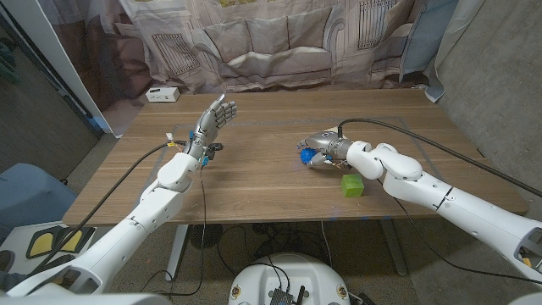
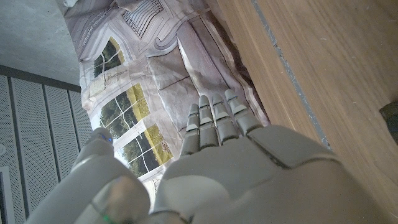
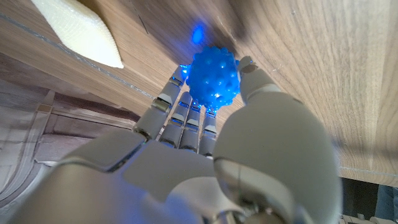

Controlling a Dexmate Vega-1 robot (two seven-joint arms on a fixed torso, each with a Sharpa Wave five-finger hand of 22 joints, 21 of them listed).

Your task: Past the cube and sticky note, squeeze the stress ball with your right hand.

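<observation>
Step in hand: the squeeze itself, w/ the reach apparently done. The right hand (image 1: 326, 151) is seen right of centre in the head view, on the counter (image 1: 254, 182), its fingers (image 3: 180, 109) wrapped around the blue stress ball (image 3: 213, 78). In the right wrist view the ball is pinned between thumb and fingers, approx. centre of the frame; how hard it is pressed can't be told. The green cube (image 1: 352, 185) sits just below the hand in the head view, beside the forearm, not touching the ball. A pale yellowish pad, prob. the sticky note (image 3: 78, 31), is seen upper left in the right wrist view. The left hand (image 1: 212, 120) is held up left of centre, fingers wide, nothing held. Next move, as judged: fingers to be closed tighter on the ball, w/out rolling it away or nudging the cube.
</observation>
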